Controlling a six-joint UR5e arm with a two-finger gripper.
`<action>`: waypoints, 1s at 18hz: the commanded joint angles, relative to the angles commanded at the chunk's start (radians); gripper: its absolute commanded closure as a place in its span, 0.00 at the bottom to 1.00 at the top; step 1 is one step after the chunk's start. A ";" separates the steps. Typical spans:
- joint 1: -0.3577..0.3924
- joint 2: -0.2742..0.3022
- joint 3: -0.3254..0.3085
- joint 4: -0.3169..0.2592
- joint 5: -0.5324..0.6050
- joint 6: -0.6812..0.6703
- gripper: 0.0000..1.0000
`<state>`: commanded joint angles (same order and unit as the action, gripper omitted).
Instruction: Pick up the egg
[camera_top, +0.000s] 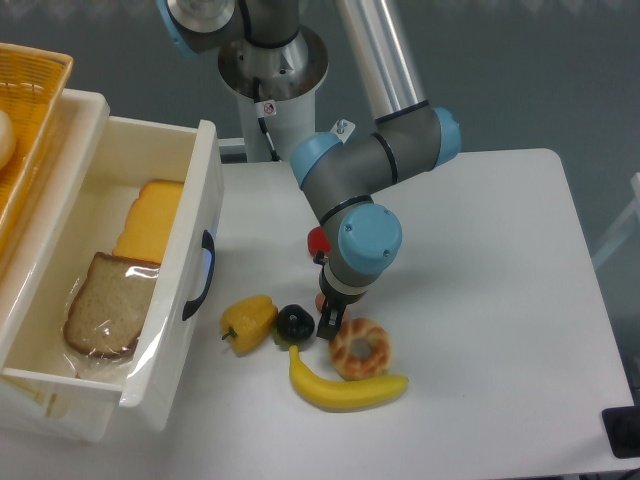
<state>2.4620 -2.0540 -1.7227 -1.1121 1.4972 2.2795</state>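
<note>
While the end effector (328, 323) hangs low over the counter (480, 260), its opening cannot be told.
Egg (320, 300) mostly hidden beneath it, at 10 o'clock of doughnut (361, 347), beside dark fruit (295, 321).

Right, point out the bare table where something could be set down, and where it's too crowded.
Bare: the table right of the arm out to the right edge, and the near strip below the banana. Crowded: the cluster of yellow pepper, dark fruit, egg, pastry and banana, with the pincer down among them.
</note>
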 joint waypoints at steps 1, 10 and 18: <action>0.000 0.000 0.000 0.000 0.000 -0.002 0.04; 0.002 0.000 -0.012 0.000 -0.002 -0.017 0.19; 0.005 0.000 -0.012 0.003 -0.002 -0.050 0.33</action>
<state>2.4666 -2.0540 -1.7349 -1.1091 1.4956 2.2290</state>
